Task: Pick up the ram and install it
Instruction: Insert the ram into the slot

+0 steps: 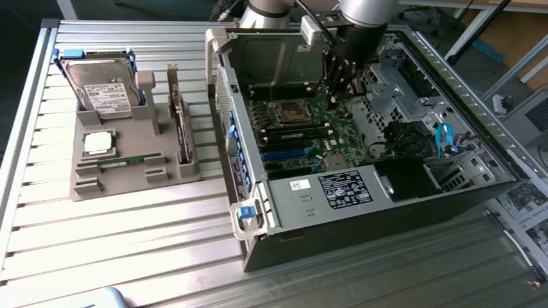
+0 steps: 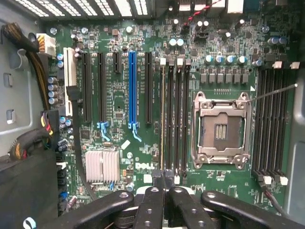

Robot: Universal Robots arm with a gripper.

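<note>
The ram (image 1: 128,160), a narrow green stick, stands in a memory slot on the motherboard; another stick lies in a groove of the grey holder (image 1: 128,185) on the exterior view's left, outside the computer case (image 1: 342,189). My gripper (image 1: 342,93) hangs inside the open case, above the motherboard and far from the holder. In the wrist view its black fingertips (image 2: 164,183) are pressed together, shut, with nothing visibly between them. They point at the near end of a bank of black memory slots (image 2: 178,119). A thin pale strip (image 2: 163,119) runs along the outermost slot; it is the ram's edge.
The holder also carries a hard drive (image 1: 101,90), a square silver chip (image 1: 99,142) and an upright card (image 1: 179,122). On the board sit an open processor socket (image 2: 224,129), a blue slot (image 2: 133,86), a heatsink (image 2: 101,166) and cable bundles (image 2: 28,43). Case walls surround the gripper.
</note>
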